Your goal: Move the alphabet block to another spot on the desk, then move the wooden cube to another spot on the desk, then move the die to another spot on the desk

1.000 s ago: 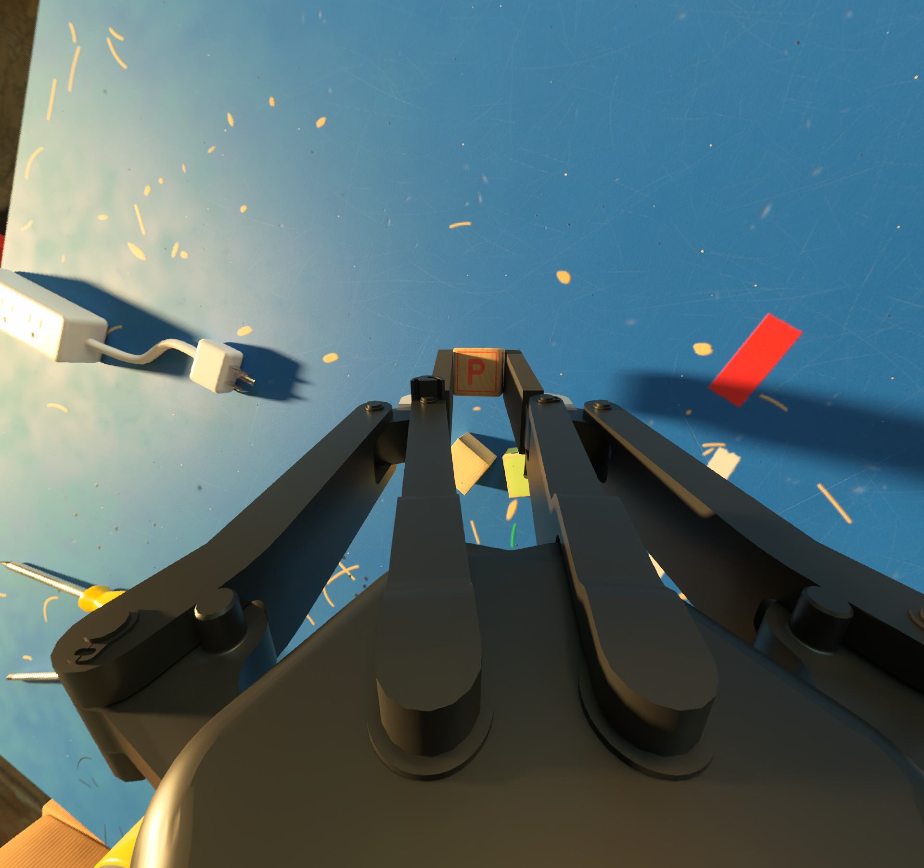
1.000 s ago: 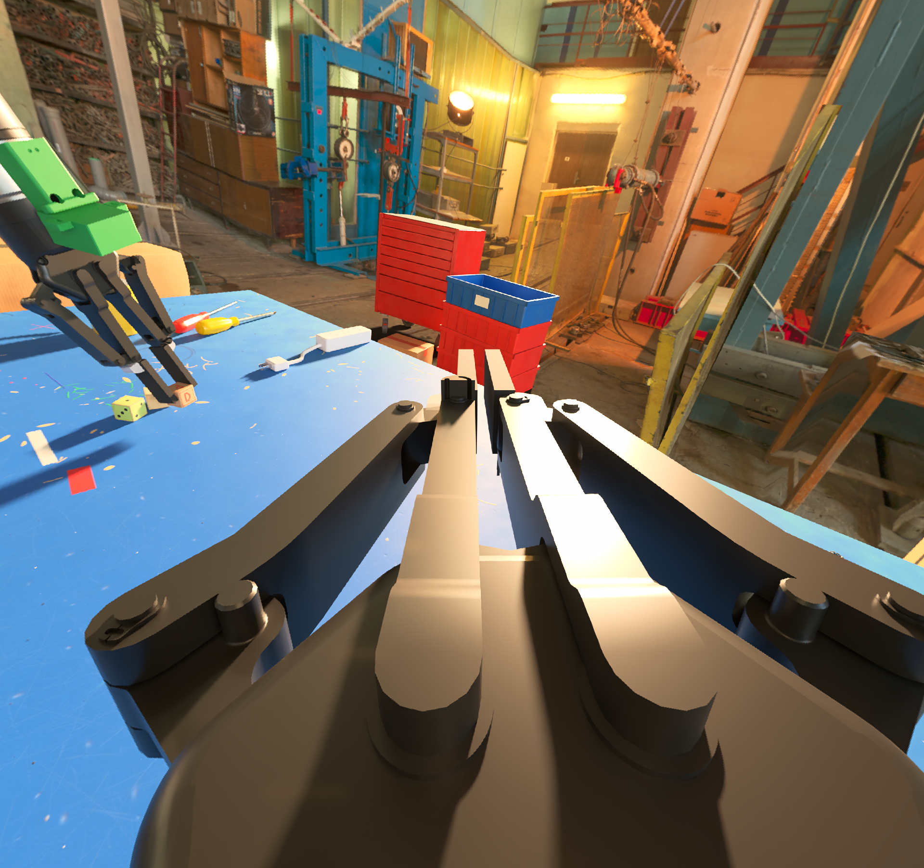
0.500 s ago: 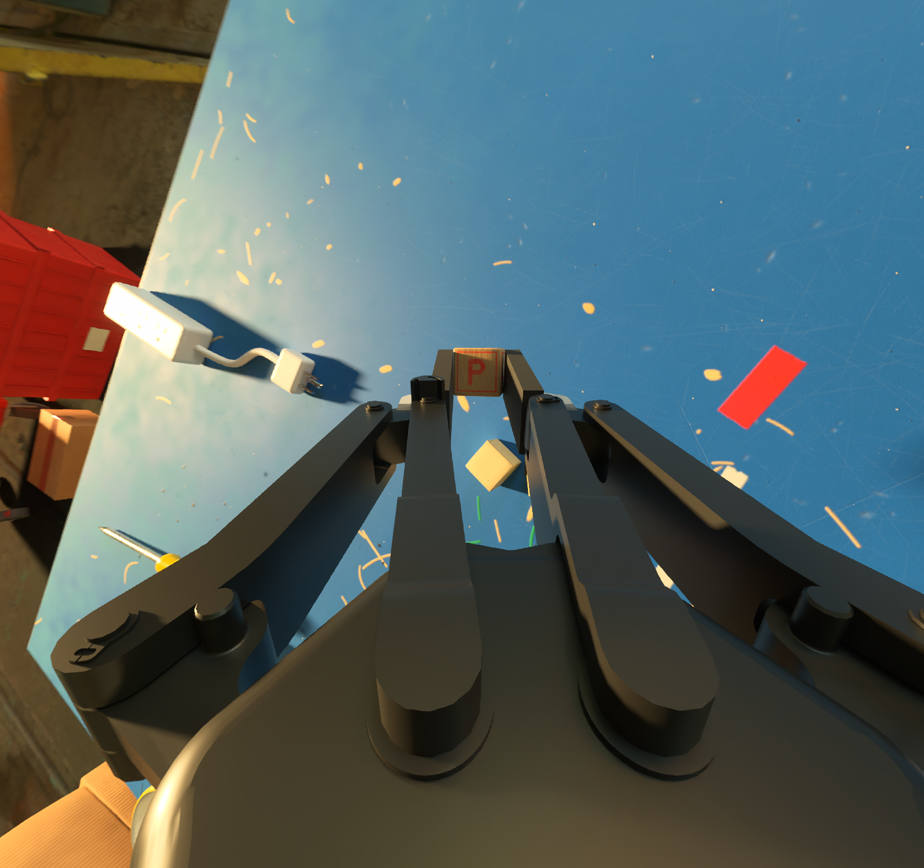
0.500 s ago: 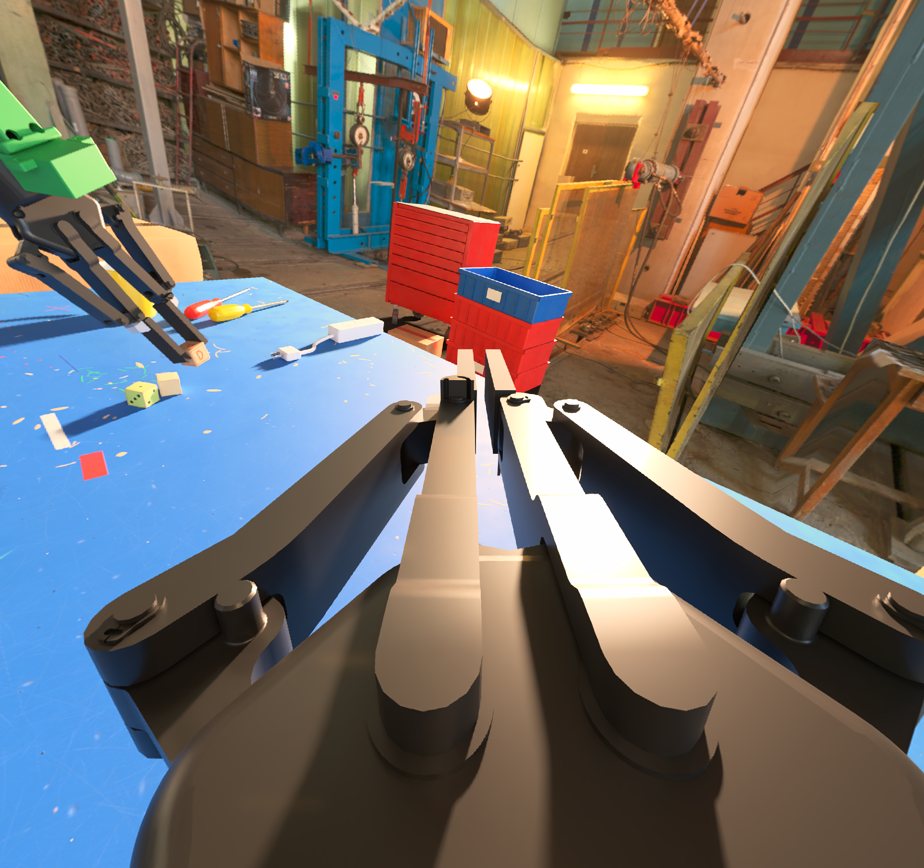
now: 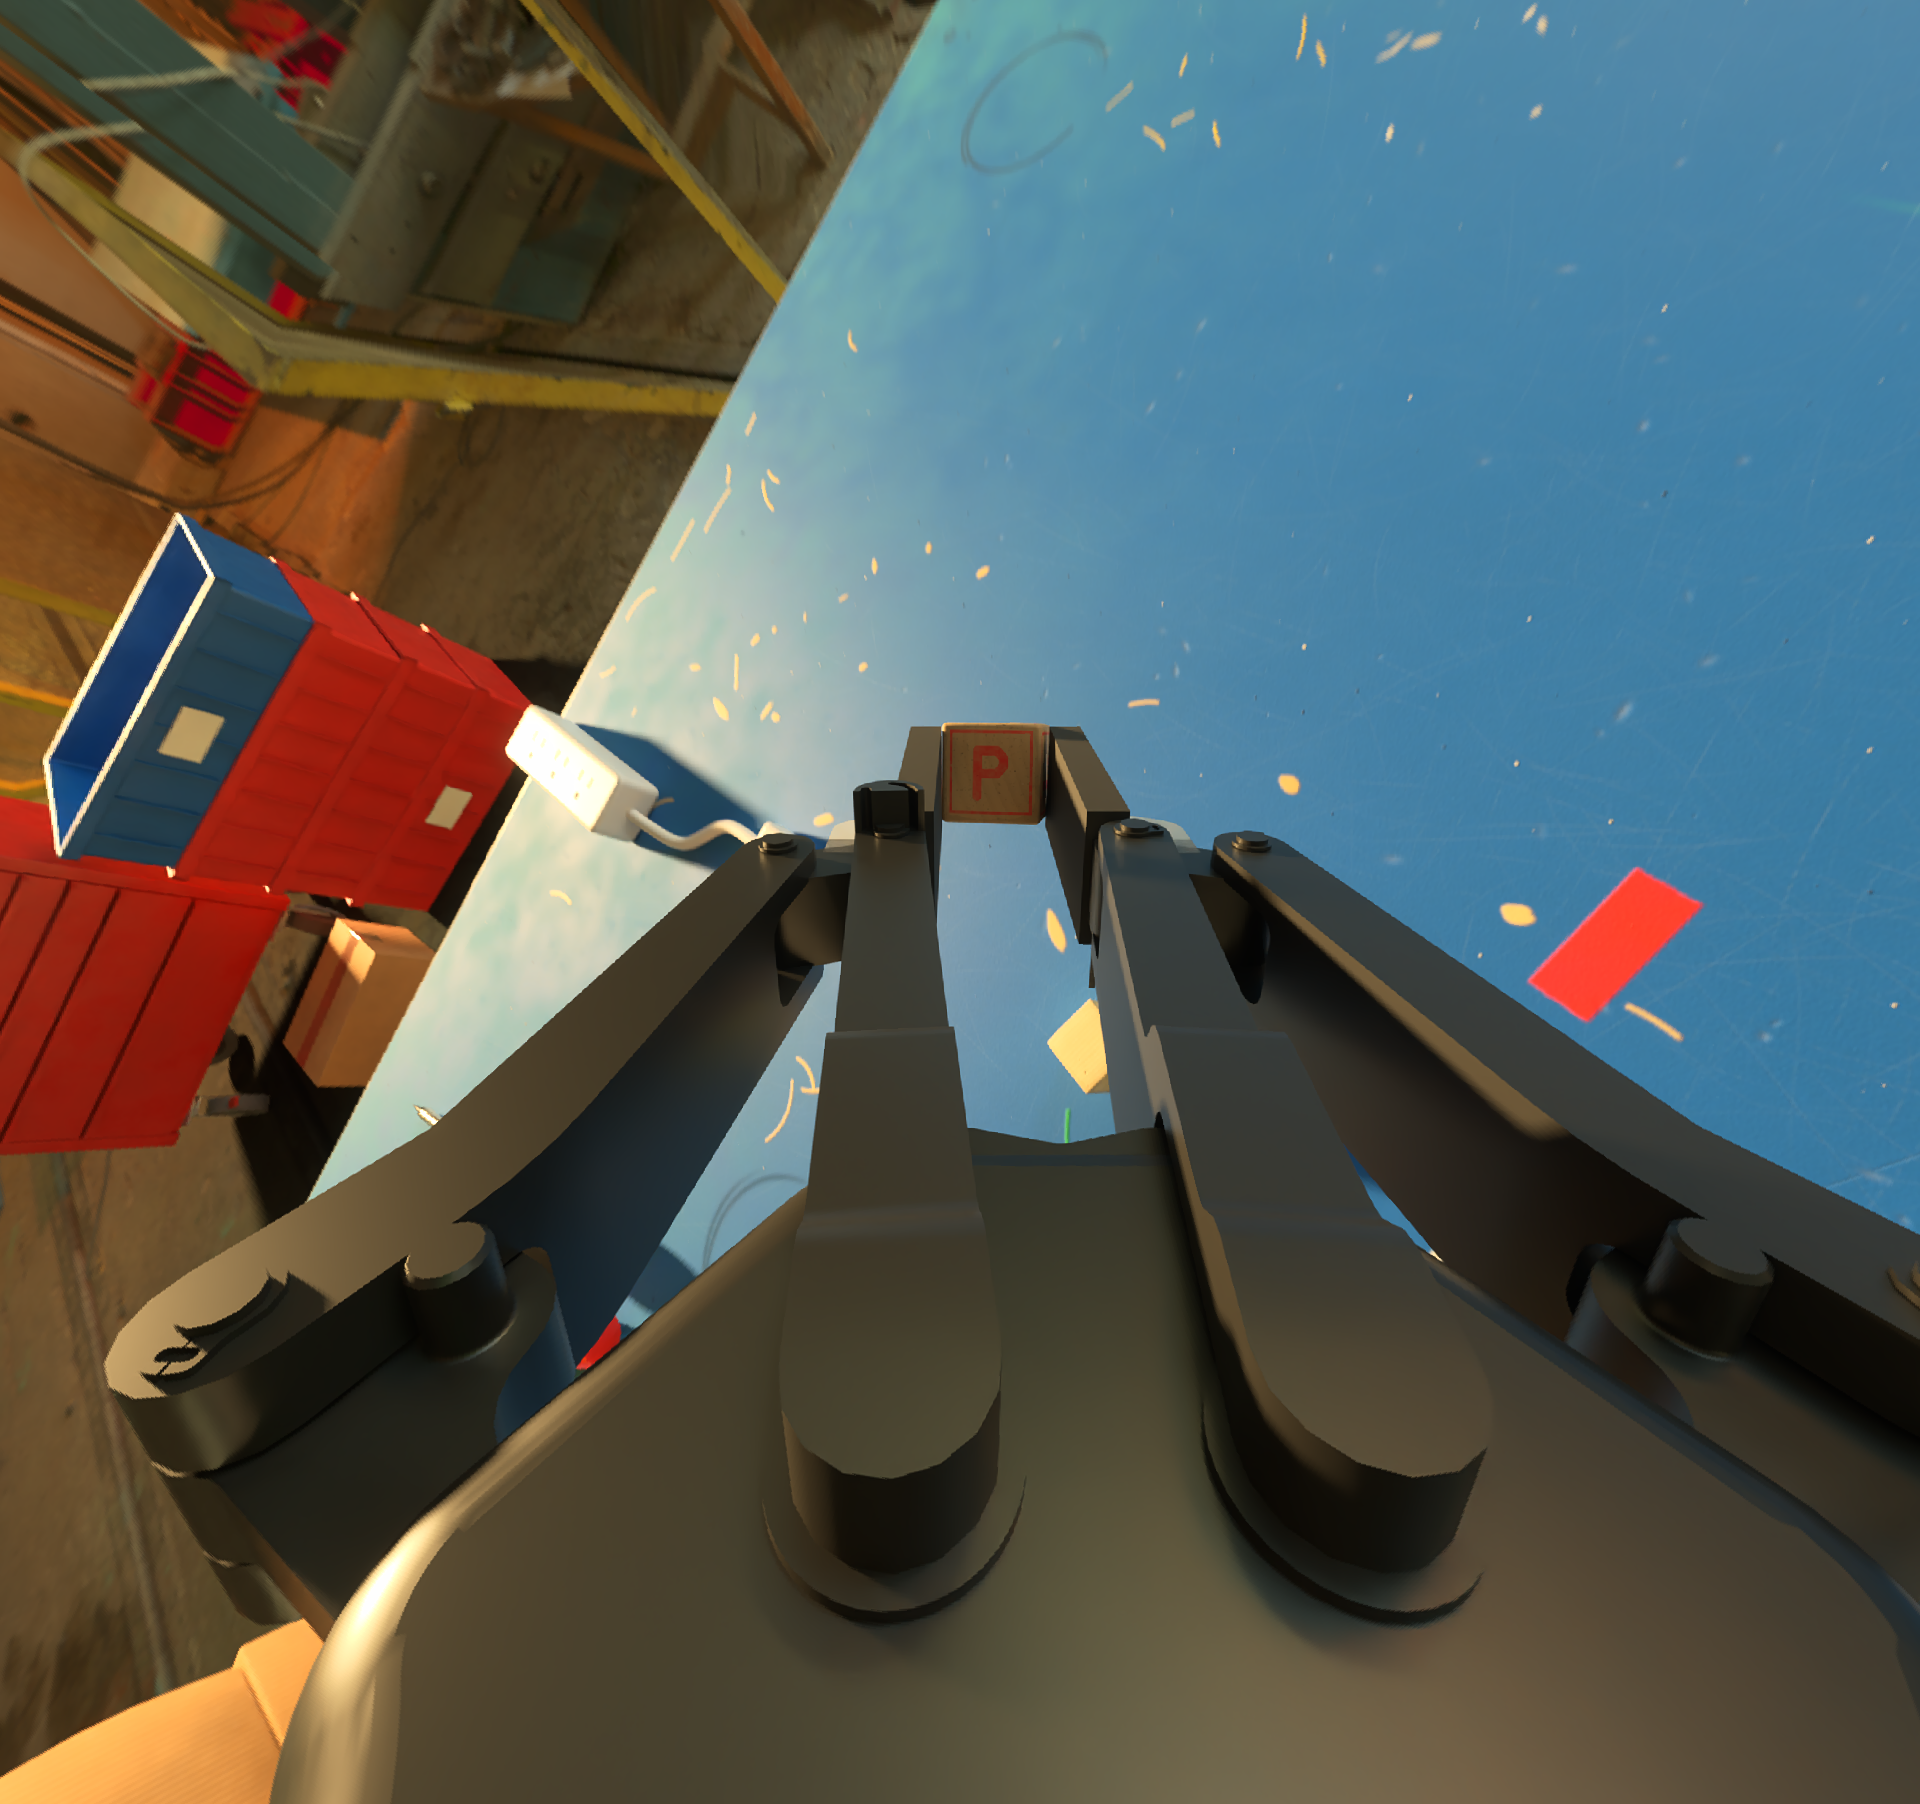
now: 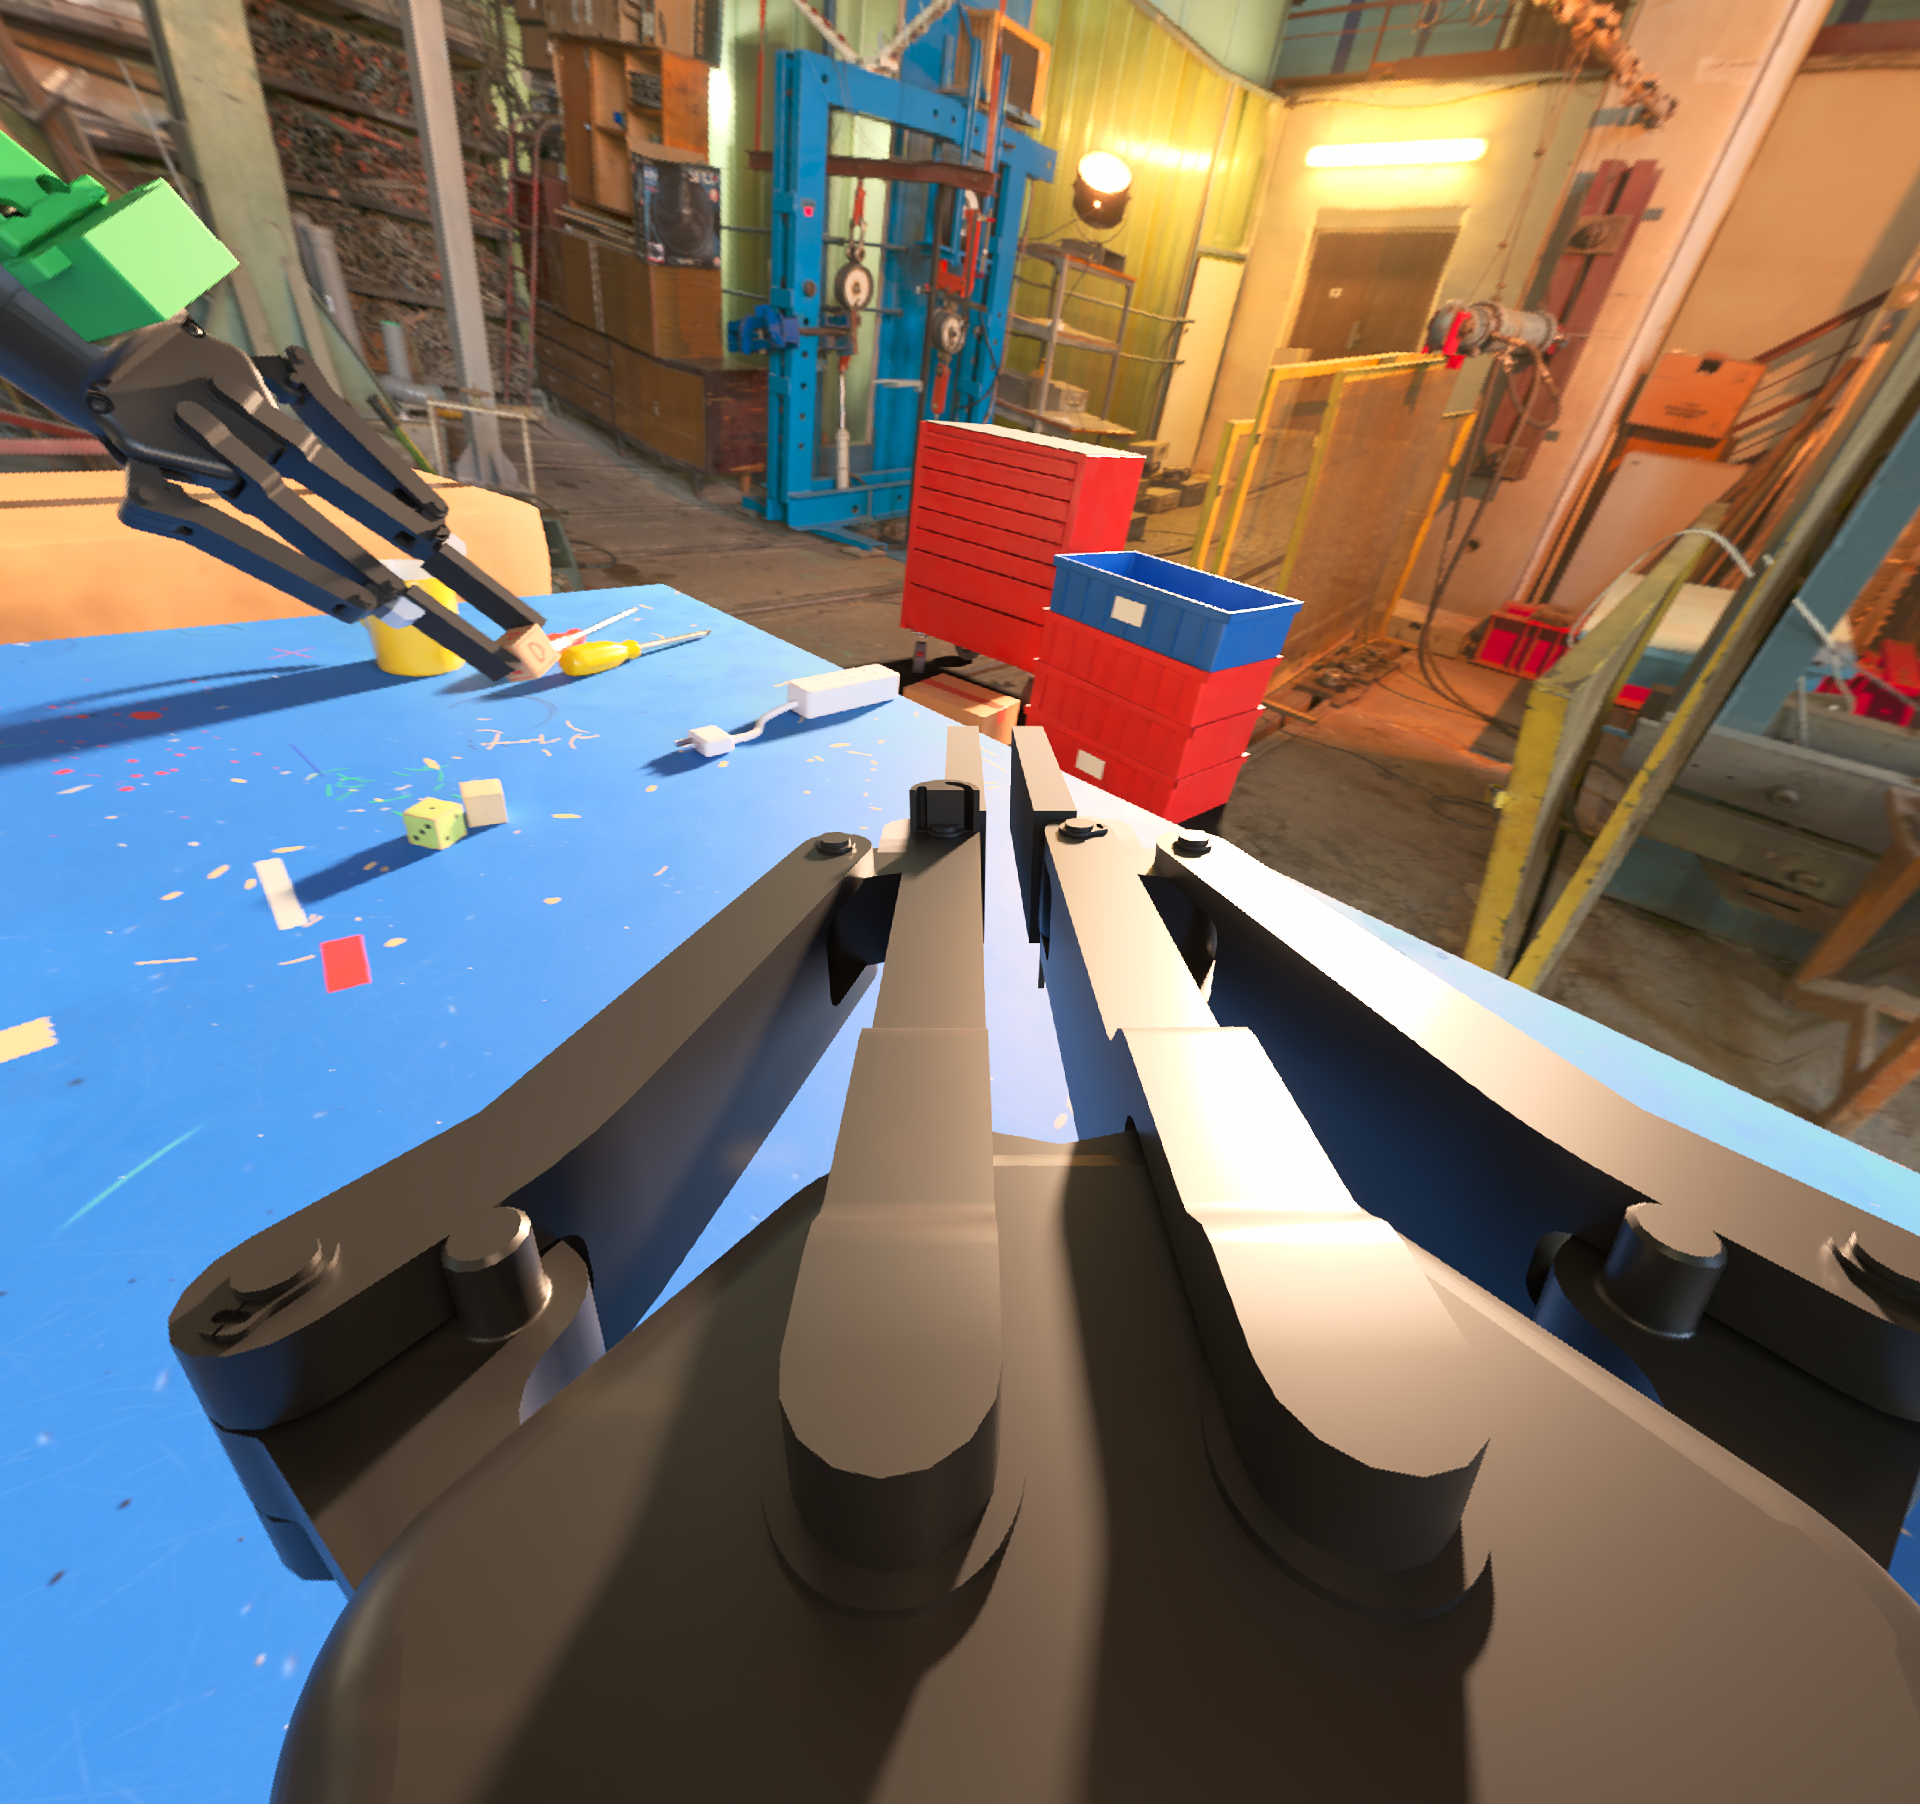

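My left gripper (image 5: 992, 772) is shut on the alphabet block (image 5: 990, 773), a small wooden cube with a red letter, and holds it well above the blue desk (image 5: 1455, 404). The right wrist view shows that gripper (image 6: 520, 653) carrying the block (image 6: 532, 653) in the air. The plain wooden cube (image 5: 1075, 1042) lies on the desk below, partly hidden by my fingers; it also shows in the right wrist view (image 6: 483, 802), next to the yellow-green die (image 6: 434, 821). My right gripper (image 6: 995, 762) is shut and empty near the desk's edge.
A white power strip (image 5: 577, 767) with cord and plug (image 6: 712, 740) lies by the desk edge. Screwdrivers (image 6: 613, 653) and a yellow cup (image 6: 416, 632) sit at the far side. A red tape patch (image 5: 1614, 941) and a white one (image 6: 281, 892) lie flat. Red and blue bins (image 6: 1153, 674) stand beyond the edge.
My left gripper has risen higher with the alphabet block and tilted toward the desk edge, away from the cube and die. The right gripper has barely moved and stays shut.
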Action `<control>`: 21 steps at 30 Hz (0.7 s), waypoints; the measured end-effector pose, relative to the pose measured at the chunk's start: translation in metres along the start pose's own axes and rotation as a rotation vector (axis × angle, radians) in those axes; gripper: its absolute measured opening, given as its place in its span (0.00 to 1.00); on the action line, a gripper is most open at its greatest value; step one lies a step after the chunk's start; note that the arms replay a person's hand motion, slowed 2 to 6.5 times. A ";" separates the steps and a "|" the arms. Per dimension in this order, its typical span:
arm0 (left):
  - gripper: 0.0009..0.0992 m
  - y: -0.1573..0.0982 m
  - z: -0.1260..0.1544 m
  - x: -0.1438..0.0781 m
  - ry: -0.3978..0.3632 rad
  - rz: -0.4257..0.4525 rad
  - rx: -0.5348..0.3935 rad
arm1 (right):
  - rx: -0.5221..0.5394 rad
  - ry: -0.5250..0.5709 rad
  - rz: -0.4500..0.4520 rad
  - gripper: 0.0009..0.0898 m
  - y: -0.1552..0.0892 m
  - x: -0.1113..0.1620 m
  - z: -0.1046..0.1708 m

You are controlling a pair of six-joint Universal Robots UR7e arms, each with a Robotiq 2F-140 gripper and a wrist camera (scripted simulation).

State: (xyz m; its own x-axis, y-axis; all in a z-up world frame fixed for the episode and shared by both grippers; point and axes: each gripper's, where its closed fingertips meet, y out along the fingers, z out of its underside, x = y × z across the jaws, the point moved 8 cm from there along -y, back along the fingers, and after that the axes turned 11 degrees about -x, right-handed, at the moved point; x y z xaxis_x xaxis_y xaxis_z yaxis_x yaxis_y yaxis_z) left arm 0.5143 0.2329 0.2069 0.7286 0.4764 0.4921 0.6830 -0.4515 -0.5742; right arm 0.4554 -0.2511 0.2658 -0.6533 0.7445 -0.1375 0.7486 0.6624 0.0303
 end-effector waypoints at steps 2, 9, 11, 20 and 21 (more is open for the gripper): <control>0.27 -0.005 -0.006 0.000 0.000 -0.012 -0.037 | -0.001 0.017 -0.023 0.09 0.003 0.004 0.000; 0.27 -0.022 -0.029 -0.005 0.015 -0.016 -0.186 | -0.006 0.089 -0.119 0.14 0.015 0.019 -0.001; 0.27 -0.026 -0.036 -0.008 0.022 -0.013 -0.231 | -0.009 0.112 -0.149 0.15 0.019 0.023 -0.001; 0.27 -0.042 -0.066 -0.021 0.056 0.020 -0.436 | -0.026 0.238 -0.285 0.23 0.035 0.045 -0.001; 0.27 -0.044 -0.070 -0.023 0.060 0.027 -0.457 | -0.028 0.255 -0.301 0.24 0.037 0.048 -0.001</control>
State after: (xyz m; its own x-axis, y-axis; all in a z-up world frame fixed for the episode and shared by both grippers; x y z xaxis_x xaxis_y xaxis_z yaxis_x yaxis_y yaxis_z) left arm 0.4710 0.1892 0.2663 0.7392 0.4217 0.5252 0.6065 -0.7559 -0.2467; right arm 0.4518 -0.1906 0.2609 -0.8529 0.5112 0.1056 0.5182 0.8536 0.0535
